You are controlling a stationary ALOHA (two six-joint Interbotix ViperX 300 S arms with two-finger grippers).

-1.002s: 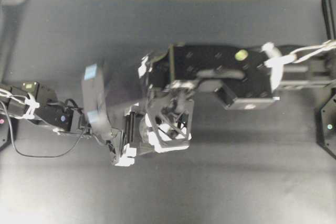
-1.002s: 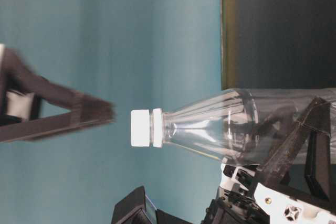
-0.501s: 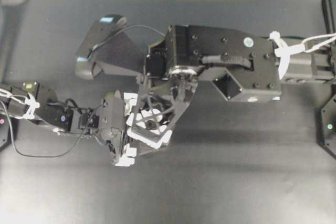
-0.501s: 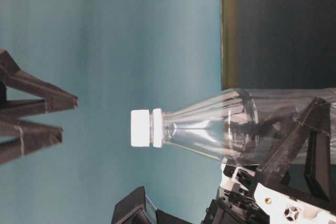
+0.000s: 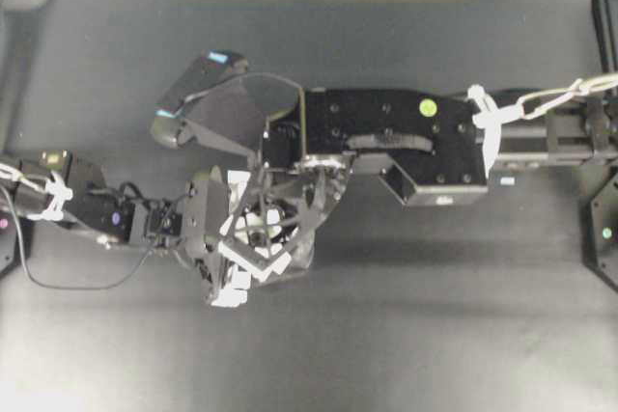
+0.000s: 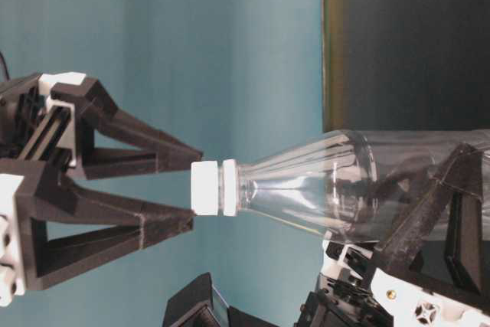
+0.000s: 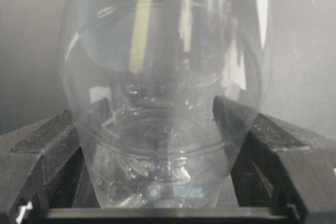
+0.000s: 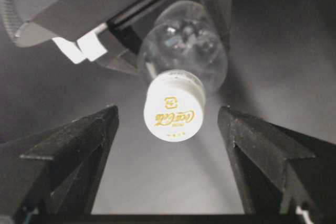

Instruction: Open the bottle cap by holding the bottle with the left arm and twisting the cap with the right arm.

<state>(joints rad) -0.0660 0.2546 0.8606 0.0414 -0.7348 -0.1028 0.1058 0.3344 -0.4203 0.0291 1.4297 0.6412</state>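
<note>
Bottle (image 6: 360, 181): upright on the dark table (image 5: 406, 335), clamped low on its body.
Cap (image 8: 174, 112): on the neck, white with gold print.
Left gripper (image 7: 163, 145): closed on bottle from the side.
Right gripper (image 8: 168, 129): pointed down over bottle, spread wide, fingertips (image 6: 180, 157) level with cap, clear of it.

Clear bottle (image 7: 168, 103) fills the frame, side wall toward the camera, clamped at both sides between the black fingers (image 7: 47, 156) of the left gripper (image 7: 168, 182), dark matte tabletop (image 7: 304, 51) behind it, reflections streaking the upper wall of the plastic.
</note>
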